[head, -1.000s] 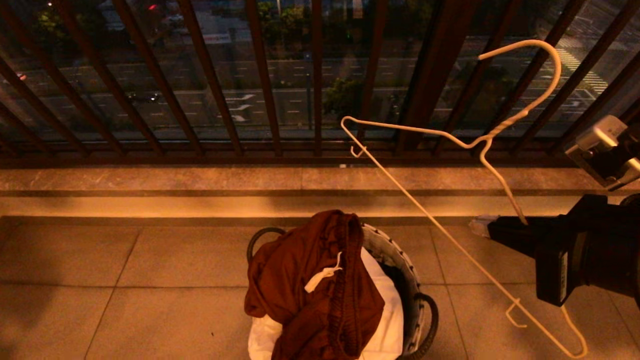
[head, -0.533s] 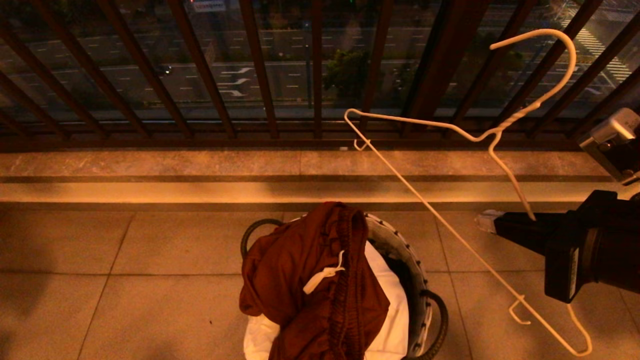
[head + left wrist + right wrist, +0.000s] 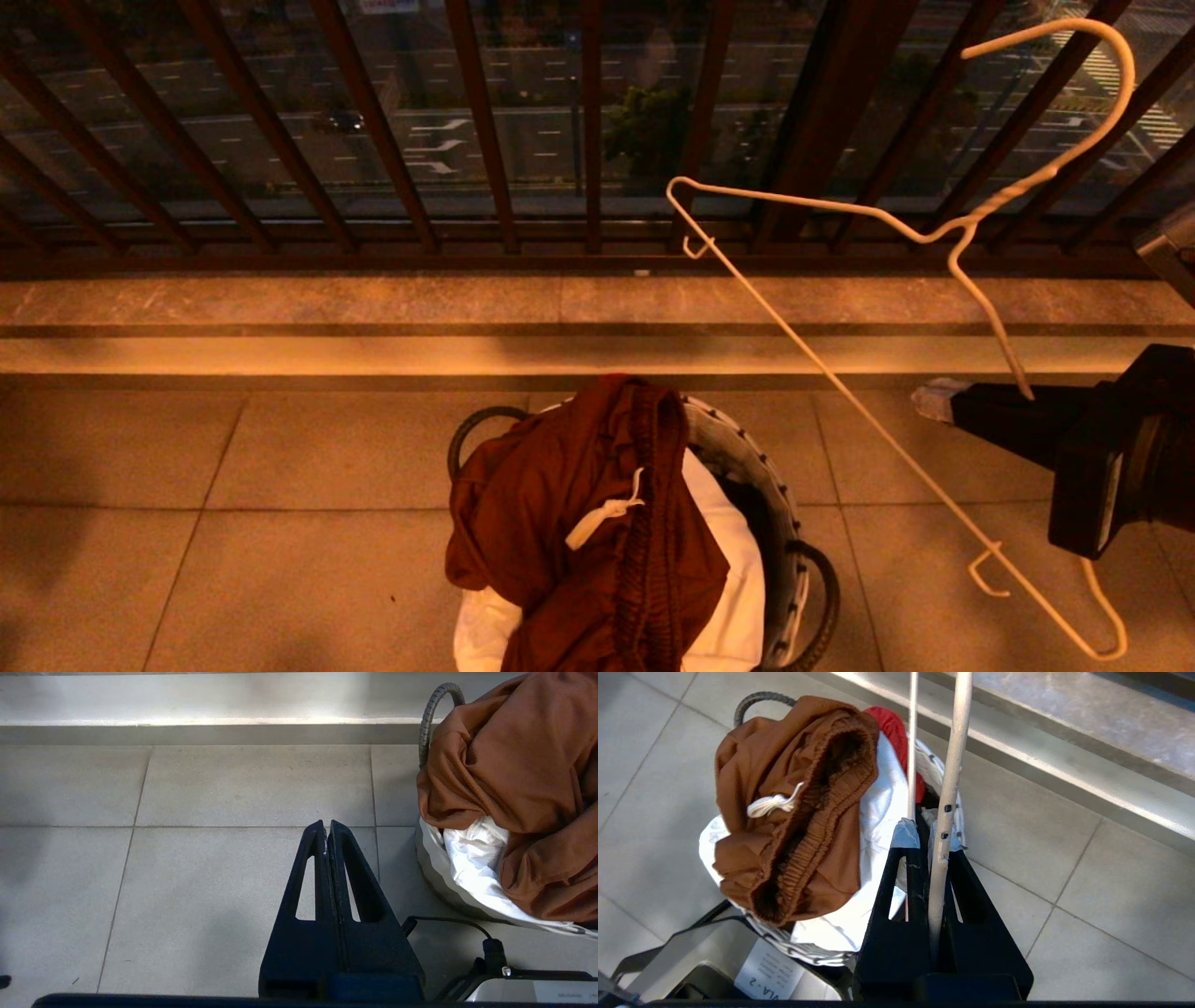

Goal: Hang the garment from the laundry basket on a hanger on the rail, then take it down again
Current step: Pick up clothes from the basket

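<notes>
The garment [image 3: 588,523], rust-brown shorts with a white drawstring, lies heaped over the top of the laundry basket [image 3: 775,495] on the tiled floor. My right gripper [image 3: 934,401] hovers to the right of the basket, shut on the lower arm of the thin white hanger [image 3: 1006,199], which stands tilted with its hook up against the bars. In the right wrist view the hanger's wire [image 3: 951,765] runs between the taped fingertips of the right gripper [image 3: 924,833], with the garment [image 3: 794,812] beyond. My left gripper [image 3: 326,826] is shut and empty, low beside the basket [image 3: 434,877]. No clothes rail is in view.
A dark brown barred railing [image 3: 485,121] and a stone ledge [image 3: 373,317] close off the far side. White cloth [image 3: 728,597] and a red piece [image 3: 892,728] lie under the shorts. My base and a cable [image 3: 448,919] sit near the basket.
The head view has tilted, shifting the whole scene up in the picture. My right gripper has carried the hanger a little up and to the right. The garment and the left gripper have not moved.
</notes>
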Available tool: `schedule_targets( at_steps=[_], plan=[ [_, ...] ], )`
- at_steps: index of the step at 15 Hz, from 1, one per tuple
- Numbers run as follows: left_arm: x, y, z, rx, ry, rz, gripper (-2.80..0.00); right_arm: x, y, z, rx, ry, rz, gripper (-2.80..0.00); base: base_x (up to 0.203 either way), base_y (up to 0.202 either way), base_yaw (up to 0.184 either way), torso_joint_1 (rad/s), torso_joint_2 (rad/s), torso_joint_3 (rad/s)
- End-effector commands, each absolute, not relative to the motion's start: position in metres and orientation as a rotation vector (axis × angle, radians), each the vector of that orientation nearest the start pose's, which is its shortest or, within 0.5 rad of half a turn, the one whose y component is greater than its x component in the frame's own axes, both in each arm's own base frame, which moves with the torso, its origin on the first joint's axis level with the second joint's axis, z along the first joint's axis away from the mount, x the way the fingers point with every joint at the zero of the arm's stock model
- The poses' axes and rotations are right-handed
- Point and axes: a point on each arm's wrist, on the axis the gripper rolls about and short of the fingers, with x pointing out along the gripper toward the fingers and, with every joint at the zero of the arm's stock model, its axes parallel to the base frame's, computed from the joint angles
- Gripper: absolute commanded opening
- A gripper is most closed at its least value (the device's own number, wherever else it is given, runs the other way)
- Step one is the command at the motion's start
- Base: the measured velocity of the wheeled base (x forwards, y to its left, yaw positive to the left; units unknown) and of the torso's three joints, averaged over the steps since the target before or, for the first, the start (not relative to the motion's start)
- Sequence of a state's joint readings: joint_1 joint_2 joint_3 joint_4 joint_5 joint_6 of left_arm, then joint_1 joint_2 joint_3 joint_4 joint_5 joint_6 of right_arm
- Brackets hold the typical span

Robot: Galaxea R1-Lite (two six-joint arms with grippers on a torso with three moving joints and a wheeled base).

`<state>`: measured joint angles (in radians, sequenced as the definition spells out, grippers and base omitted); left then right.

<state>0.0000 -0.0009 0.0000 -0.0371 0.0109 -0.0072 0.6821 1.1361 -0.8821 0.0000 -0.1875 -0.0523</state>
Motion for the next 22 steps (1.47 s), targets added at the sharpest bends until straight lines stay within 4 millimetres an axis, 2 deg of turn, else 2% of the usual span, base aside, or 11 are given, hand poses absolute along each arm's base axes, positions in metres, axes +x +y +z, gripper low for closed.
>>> schedule_targets(
  at_steps=[1,8,10,14,18,20,22],
  plan=[
    [-0.022,0.0,0.077,-0.008,-0.029,0.011,-2.8,0.126,0.097,0.276,-0.159,0.216,0.496,-2.8,0.0,0.0,0.0,0.0,0.0,0.0],
    [-0.023,0.0,0.081,-0.002,-0.044,0.012,-2.8,0.126,0.097,0.276,-0.159,0.216,0.496,-2.8,0.0,0.0,0.0,0.0,0.0,0.0],
    [-0.027,0.0,0.095,-0.002,-0.077,0.003,-2.8,0.125,0.096,0.277,-0.158,0.213,0.496,-2.8,0.0,0.0,0.0,0.0,0.0,0.0],
    [-0.02,-0.001,0.126,0.001,-0.032,-0.025,-2.8,0.124,0.096,0.277,-0.157,0.21,0.496,-2.8,0.0,0.0,0.0,0.0,0.0,0.0],
    [0.001,-0.002,0.15,0.062,0.073,-0.117,-2.8,0.123,0.093,0.279,-0.152,0.199,0.48,-2.8,0.0,0.0,0.0,0.0,0.0,0.0],
    [0.018,-0.004,0.161,0.13,0.138,-0.172,-2.8,0.125,0.09,0.282,-0.148,0.193,0.453,-2.8,0.0,0.0,0.0,0.0,0.0,0.0],
    [0.04,-0.006,0.181,0.154,0.186,-0.255,-2.8,0.125,0.088,0.283,-0.144,0.188,0.446,-2.8,0.0,0.0,0.0,0.0,0.0,0.0]
  ],
)
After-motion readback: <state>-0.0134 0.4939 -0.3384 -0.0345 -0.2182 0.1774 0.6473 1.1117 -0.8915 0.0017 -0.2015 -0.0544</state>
